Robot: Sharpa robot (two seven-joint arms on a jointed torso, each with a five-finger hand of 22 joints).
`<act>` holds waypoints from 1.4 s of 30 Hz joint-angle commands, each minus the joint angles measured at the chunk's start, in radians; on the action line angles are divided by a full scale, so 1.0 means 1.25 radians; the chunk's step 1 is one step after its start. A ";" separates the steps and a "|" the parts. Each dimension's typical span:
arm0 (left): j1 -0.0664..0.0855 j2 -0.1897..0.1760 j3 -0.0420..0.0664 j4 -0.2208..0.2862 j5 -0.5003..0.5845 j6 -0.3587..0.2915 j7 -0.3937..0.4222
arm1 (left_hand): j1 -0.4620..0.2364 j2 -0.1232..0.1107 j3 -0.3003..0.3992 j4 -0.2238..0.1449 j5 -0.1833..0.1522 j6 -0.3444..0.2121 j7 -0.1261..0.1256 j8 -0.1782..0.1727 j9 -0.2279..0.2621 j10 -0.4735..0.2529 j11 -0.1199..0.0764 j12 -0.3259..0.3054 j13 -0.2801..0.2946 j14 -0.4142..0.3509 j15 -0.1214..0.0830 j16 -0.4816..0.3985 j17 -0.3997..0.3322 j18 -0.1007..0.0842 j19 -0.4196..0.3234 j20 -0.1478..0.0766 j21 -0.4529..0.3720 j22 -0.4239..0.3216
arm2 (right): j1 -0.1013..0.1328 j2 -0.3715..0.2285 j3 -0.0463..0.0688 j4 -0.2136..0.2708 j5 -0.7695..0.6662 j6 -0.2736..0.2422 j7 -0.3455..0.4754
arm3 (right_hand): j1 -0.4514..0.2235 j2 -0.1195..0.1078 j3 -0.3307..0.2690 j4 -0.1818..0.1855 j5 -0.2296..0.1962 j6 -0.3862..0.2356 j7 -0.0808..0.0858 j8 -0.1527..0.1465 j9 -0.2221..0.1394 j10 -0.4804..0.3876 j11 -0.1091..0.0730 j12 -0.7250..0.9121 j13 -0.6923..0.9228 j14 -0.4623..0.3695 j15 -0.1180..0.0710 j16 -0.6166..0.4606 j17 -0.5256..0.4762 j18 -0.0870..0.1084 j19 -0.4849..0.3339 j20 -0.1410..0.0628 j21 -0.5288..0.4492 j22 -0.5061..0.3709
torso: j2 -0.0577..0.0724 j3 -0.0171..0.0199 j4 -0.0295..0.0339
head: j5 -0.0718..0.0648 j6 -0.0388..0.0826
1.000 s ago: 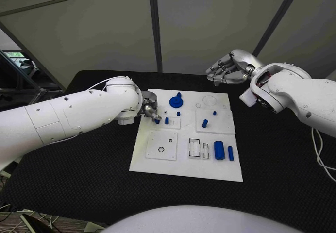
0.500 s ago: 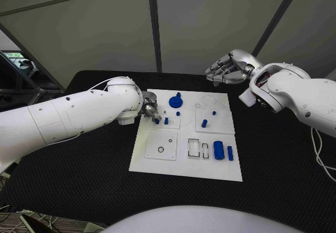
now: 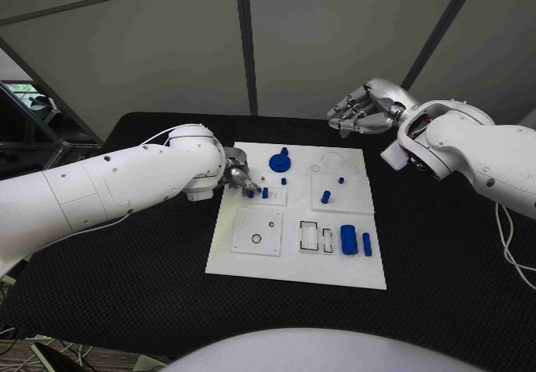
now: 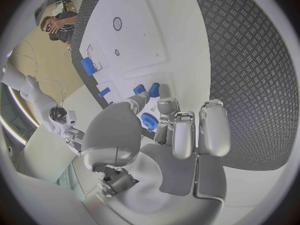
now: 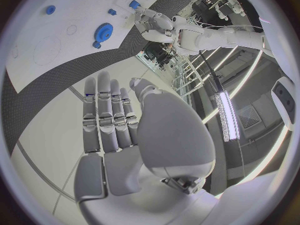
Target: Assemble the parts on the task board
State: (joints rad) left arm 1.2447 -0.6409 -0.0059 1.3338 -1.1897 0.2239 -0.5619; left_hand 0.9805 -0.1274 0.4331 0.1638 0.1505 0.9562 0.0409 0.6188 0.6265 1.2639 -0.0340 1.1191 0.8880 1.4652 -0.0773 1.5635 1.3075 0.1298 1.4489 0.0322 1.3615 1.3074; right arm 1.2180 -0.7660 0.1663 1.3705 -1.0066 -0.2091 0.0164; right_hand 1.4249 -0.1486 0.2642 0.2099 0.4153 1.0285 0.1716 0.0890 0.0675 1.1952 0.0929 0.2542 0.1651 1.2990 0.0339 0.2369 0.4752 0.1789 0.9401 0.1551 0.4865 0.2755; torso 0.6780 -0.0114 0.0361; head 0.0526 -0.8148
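Table [image 3: 134, 271] cover: black, matt, with a raised diamond-tread texture. Board [image 3: 296, 267]: white, smooth, matt, plastic-looking. Parts [image 3: 348, 239]: blue, smooth plastic, slight sheen. Arms [image 3: 101, 194]: glossy white shell. Left hand [image 4: 169, 135] and right hand [image 5: 119, 130]: silver, satin metal look

Black textured table [image 3: 134, 263] w/ dotted mat surface. Grey panelled wall [image 3: 156, 62] behind, split by dark vertical strip [image 3: 248, 54]. Angled dark bar [image 3: 435, 39] at rear right.
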 commanded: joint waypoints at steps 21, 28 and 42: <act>-0.001 -0.028 0.021 0.006 0.108 -0.218 0.103 | 0.039 0.032 -0.212 0.093 0.002 -0.079 0.040 -0.066 -0.018 -0.159 0.044 -0.157 -0.191 0.058 0.029 -0.040 0.143 -0.022 -0.097 0.023 -0.192 -0.034 | 0.001 0.000 0.000 -0.002 -0.001 0.003 0.006 | -0.006 0.000 0.005 0.002 0.003 0.004 0.003 -0.003 0.001 0.001 0.003 -0.004 -0.001 0.002 0.006 -0.003 0.001 0.002 0.001 0.007 -0.003 -0.001 | -0.001 0.0004 0.0010 | -0.004 0.004; -0.001 -0.030 0.024 0.002 0.150 -0.288 0.192 | 0.129 0.042 -0.267 0.082 0.004 -0.158 0.083 -0.107 -0.060 -0.258 0.085 -0.188 -0.214 -0.152 0.067 -0.327 -0.200 0.031 -0.280 0.057 -0.510 -0.236 | 0.001 -0.001 0.000 -0.003 -0.001 0.002 0.005 | -0.006 0.000 0.005 0.002 0.003 0.004 0.003 -0.003 0.001 0.001 0.003 -0.004 -0.001 0.002 0.006 -0.003 0.001 0.002 0.001 0.007 -0.003 -0.001 | 0.000 0.0011 -0.0001 | -0.007 0.007; -0.004 0.021 -0.020 -0.016 -0.121 -0.365 0.466 | 0.403 0.005 -0.178 -0.048 0.004 -0.134 0.096 -0.229 -0.263 -0.335 0.113 -0.425 -0.464 -0.309 0.092 -0.605 -0.524 0.042 -0.346 0.088 -0.673 -0.359 | 0.001 0.001 0.000 -0.001 -0.001 -0.001 0.007 | -0.007 0.000 0.005 0.002 0.003 0.004 0.003 -0.004 0.001 0.000 0.004 -0.005 -0.002 0.002 0.006 -0.005 0.002 0.002 0.001 0.007 -0.005 -0.002 | 0.002 0.0006 -0.0015 | -0.012 0.014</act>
State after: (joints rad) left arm 1.2389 -0.6160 -0.0319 1.3164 -1.2086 -0.1878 -0.0915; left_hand 1.4847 -0.1130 0.2076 0.1044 0.1505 0.7853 0.1623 0.3362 0.3039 0.8406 0.1073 0.5919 0.3145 1.0763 0.0386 0.8047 0.6541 0.2074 1.0123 0.1417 0.5175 0.8565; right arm 1.2178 -0.7662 0.1662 1.3677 -1.0067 -0.2091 0.0168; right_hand 1.4249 -0.1485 0.2671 0.2128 0.4153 1.0285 0.1716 0.0890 0.0675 1.1952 0.0929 0.2542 0.1637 1.2989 0.0339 0.2370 0.4758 0.1788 0.9401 0.1551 0.4867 0.2740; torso 0.6792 -0.0106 0.0350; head 0.0374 -0.7990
